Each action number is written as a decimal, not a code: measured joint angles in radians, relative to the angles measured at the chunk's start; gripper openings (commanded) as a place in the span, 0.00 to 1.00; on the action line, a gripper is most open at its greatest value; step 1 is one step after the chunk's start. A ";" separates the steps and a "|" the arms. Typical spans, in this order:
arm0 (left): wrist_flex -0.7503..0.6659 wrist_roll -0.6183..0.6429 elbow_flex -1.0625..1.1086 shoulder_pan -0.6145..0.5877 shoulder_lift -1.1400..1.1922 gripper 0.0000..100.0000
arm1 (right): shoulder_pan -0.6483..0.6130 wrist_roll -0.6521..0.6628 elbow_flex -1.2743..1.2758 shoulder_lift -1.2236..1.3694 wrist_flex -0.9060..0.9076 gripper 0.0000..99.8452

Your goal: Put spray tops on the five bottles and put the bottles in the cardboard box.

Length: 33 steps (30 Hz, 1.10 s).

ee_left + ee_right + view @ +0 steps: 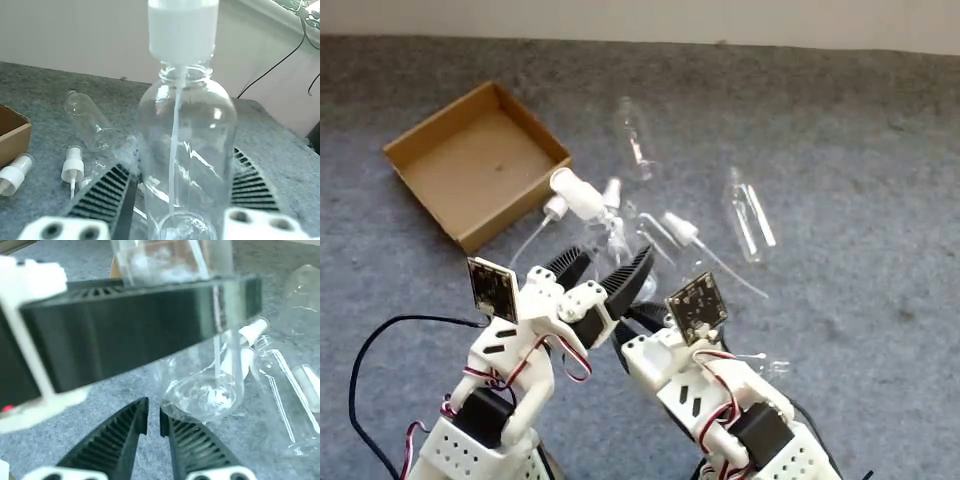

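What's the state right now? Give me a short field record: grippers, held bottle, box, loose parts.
left gripper: shut on bottle
spray top: over bottle's neck, tube inside
right gripper: shut, empty, near bottle's base
cardboard box: no bottle inside
loose bottle: lying right of centre
loose spray top: lying beside box

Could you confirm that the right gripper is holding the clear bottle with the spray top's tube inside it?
Not quite: it is the left gripper that holds it. The left wrist view shows the clear bottle, with the spray top at its neck and the tube inside, between that gripper's own jaws.
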 measured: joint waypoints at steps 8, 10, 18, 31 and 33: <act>0.140 -0.002 -0.020 0.054 -0.012 0.15 | 0.000 0.000 0.003 0.002 0.003 0.04; 0.209 -0.003 -0.060 0.061 -0.012 0.15 | 0.000 0.000 0.003 0.002 0.003 0.04; 0.437 -0.003 -0.175 0.064 -0.012 0.15 | 0.008 0.002 0.003 0.002 0.003 0.04; 0.502 -0.008 -0.163 0.084 -0.005 0.15 | 0.017 0.005 -0.002 0.000 0.000 0.04; 0.502 -0.008 -0.163 0.068 -0.003 0.15 | 0.017 0.005 -0.002 0.000 0.000 0.04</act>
